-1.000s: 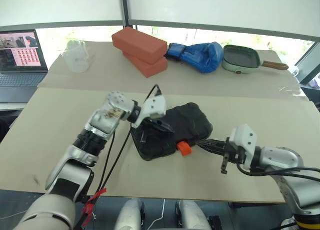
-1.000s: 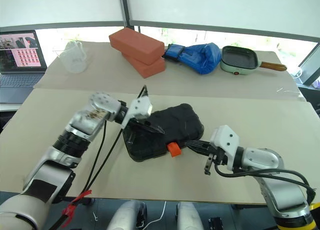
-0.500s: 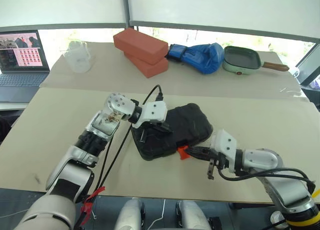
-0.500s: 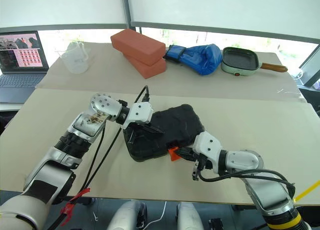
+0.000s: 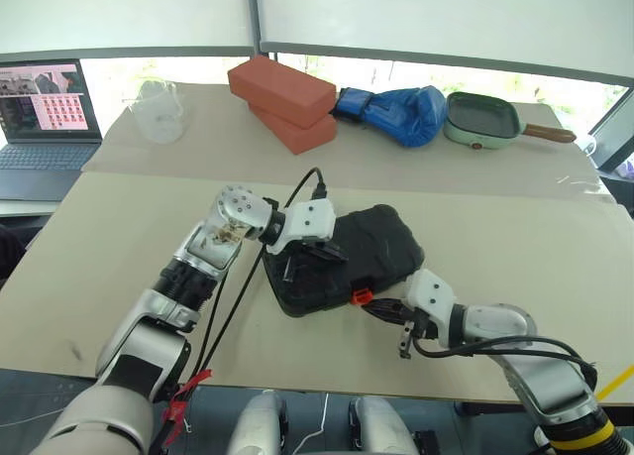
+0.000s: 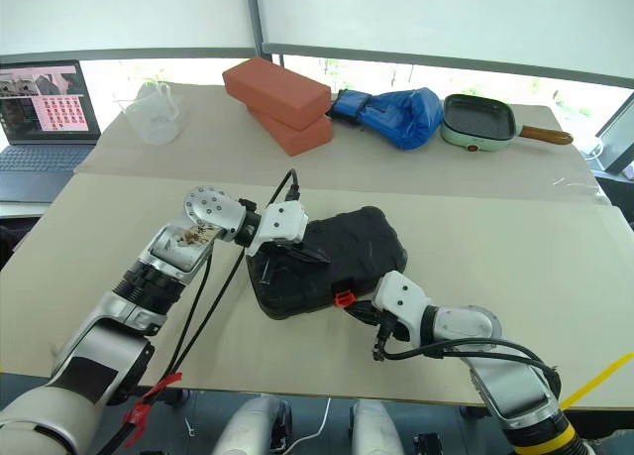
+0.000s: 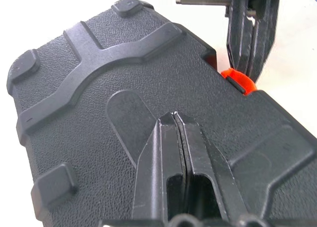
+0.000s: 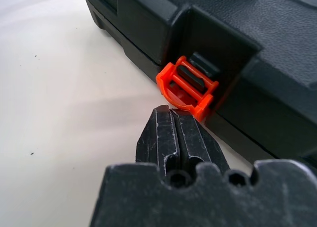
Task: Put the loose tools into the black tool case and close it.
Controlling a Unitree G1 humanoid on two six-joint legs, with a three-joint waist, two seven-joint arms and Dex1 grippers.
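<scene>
The black tool case (image 5: 371, 247) lies closed on the table's middle, its textured lid up. The loose tools are out of view. My left gripper (image 7: 174, 116) is shut, and its fingertips rest on the lid near the case's left half. On the case's front edge, the small orange latch (image 8: 188, 88) sits in a notch with its loop angled outward. My right gripper (image 8: 171, 112) is shut and empty. It lies low over the table with its tips just short of the latch, seen from above as the right gripper (image 5: 374, 308) beside the latch (image 5: 363, 296).
Two red bricks (image 5: 282, 93), a blue boxing glove (image 5: 401, 113) and a green pan (image 5: 482, 118) line the far side. A clear measuring jug (image 5: 158, 110) and a laptop (image 5: 45, 113) stand at the far left. A black cable (image 5: 238, 296) hangs from my left wrist.
My right gripper has come left and down along the table until its tips are at the orange latch. The left gripper has stayed on the lid.
</scene>
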